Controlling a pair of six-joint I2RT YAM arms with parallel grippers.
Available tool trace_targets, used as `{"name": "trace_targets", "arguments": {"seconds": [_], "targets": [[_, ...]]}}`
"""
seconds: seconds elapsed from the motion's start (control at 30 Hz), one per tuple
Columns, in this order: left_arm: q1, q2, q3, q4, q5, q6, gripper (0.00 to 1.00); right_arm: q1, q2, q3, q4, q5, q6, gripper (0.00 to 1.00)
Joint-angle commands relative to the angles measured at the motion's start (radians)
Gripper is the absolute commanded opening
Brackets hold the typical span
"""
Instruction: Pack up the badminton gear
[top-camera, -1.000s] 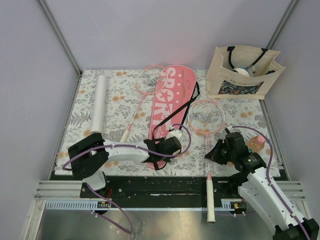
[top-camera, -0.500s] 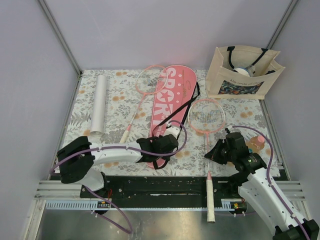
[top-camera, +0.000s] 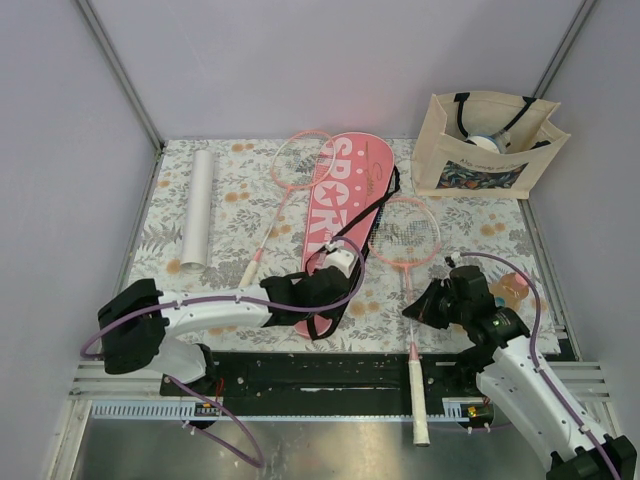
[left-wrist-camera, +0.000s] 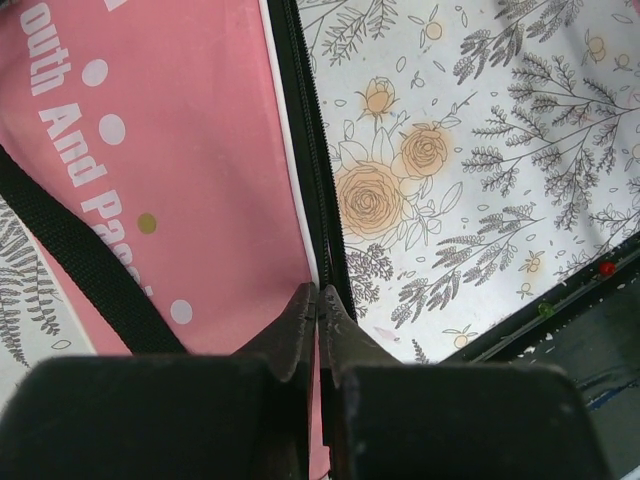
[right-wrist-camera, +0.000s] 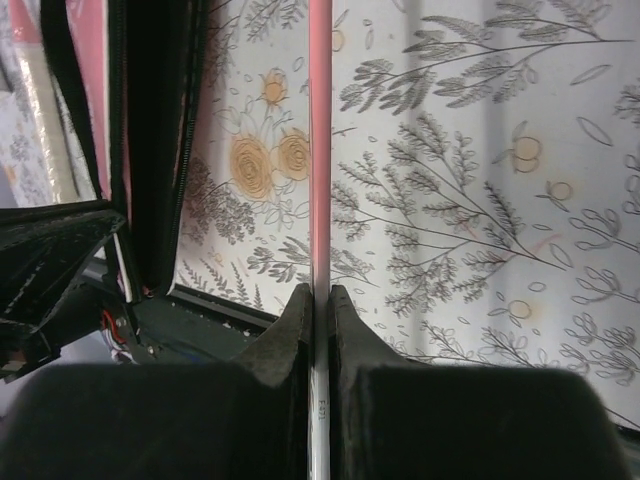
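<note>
Top view: the left gripper (top-camera: 325, 288) sits closed at the near, narrow end of the pink racket cover (top-camera: 345, 195), lettered "SPORT", which stretches away beyond the claw. The right gripper (top-camera: 412, 312) is clamped on the thin shaft of a pink-framed racket (top-camera: 404, 232). The racket's head lies beyond the claw, and its white handle trails behind, over the table's near edge. A second racket (top-camera: 300, 160) lies beyond and left of the left claw, beside the cover. The white tube (top-camera: 198, 205) is further left, well apart. A beige tote bag (top-camera: 485, 145) stands far beyond the right claw, and a small peach bottle (top-camera: 515, 290) sits just to that claw's right.

Left wrist view: the fingers are pressed together, pinching the cover's black zip edge (left-wrist-camera: 308, 120), which runs straight ahead. Pink fabric and a black strap (left-wrist-camera: 70, 250) lie to the left, and a floral tablecloth (left-wrist-camera: 480, 150) to the right.

Right wrist view: the jaws are shut on the pink shaft (right-wrist-camera: 320, 120), which runs straight ahead. The cover's black edge lies to the left.

The step in hand appears to be loading the first racket. The next move likely calls for the left claw to lift the edge open while the right steers the racket inside.
</note>
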Motion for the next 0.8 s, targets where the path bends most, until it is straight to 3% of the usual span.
{"name": "trace_targets", "arguments": {"seconds": [0.0,0.4,0.6,0.77], "targets": [[-0.003,-0.046,-0.022,0.059,0.05,-0.005,0.0,0.025,-0.01,-0.011,0.166,-0.086,0.024,0.0],[-0.003,-0.084,-0.073,0.123,0.114,0.004,0.0,0.075,0.114,-0.066,0.405,-0.14,0.1,0.0],[-0.003,-0.107,-0.09,0.137,0.156,-0.003,0.0,0.09,0.212,-0.079,0.669,-0.094,0.137,0.0],[-0.003,-0.143,-0.122,0.163,0.199,-0.032,0.0,0.104,0.394,-0.074,0.91,-0.062,0.182,0.0]]}}
